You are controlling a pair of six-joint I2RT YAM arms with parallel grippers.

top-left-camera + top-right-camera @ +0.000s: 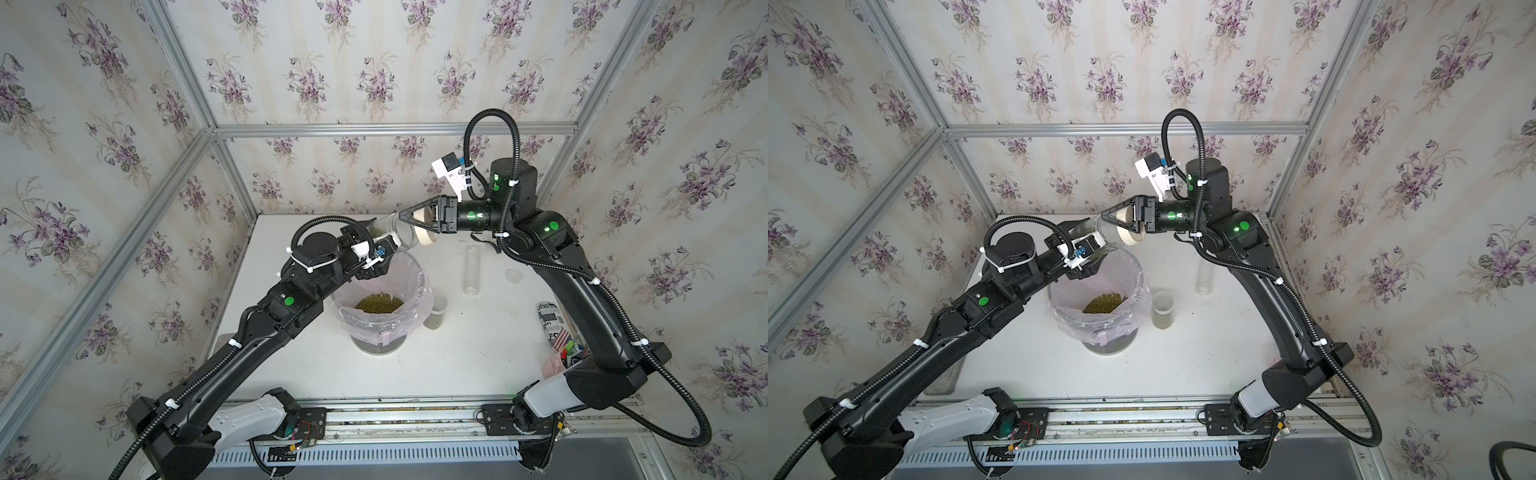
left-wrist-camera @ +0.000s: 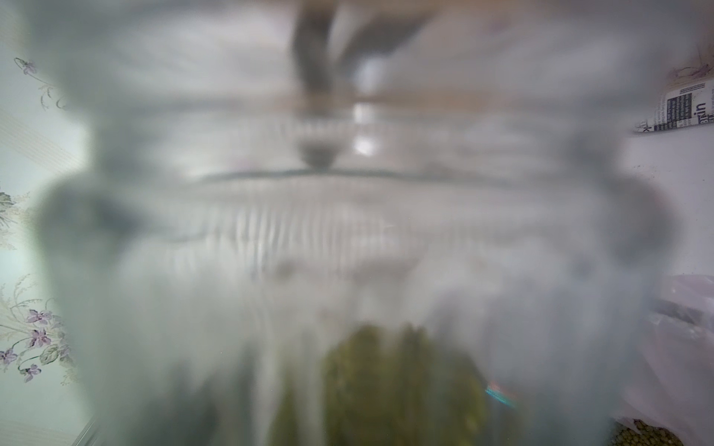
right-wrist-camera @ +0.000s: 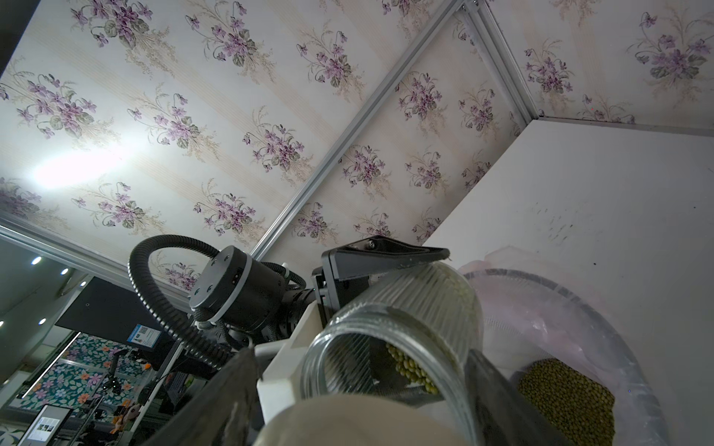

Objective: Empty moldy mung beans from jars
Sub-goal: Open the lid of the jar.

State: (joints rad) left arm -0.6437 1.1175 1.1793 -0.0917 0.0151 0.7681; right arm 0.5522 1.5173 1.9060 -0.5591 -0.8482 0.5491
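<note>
Pouring cleanly means getting the jar mouth over the round bin lined with a pink plastic bag [image 1: 411, 274], where a yellowish-green heap of mung beans [image 1: 379, 303] lies. The left claw [image 1: 380, 237] is clenched on the ribbed clear cylindrical jar [image 3: 417, 309], held almost level above the bin's far rim. I judge it should tip mouth-down slowly, since a clump of beans [image 3: 411, 370] sits inside. The right claw [image 1: 409, 226] grasps the round tan lid [image 1: 430, 240] just off the mouth and should draw clear.

Violet-flowered wallpaper [image 1: 374, 83] and aluminium framing [image 1: 395, 129] enclose the white desk [image 1: 457, 365]. 2 more jars stand there: a tall narrow clear jar [image 1: 471, 270], seemingly empty, and a short whitish-lidded jar [image 1: 437, 313] beside the bin.
</note>
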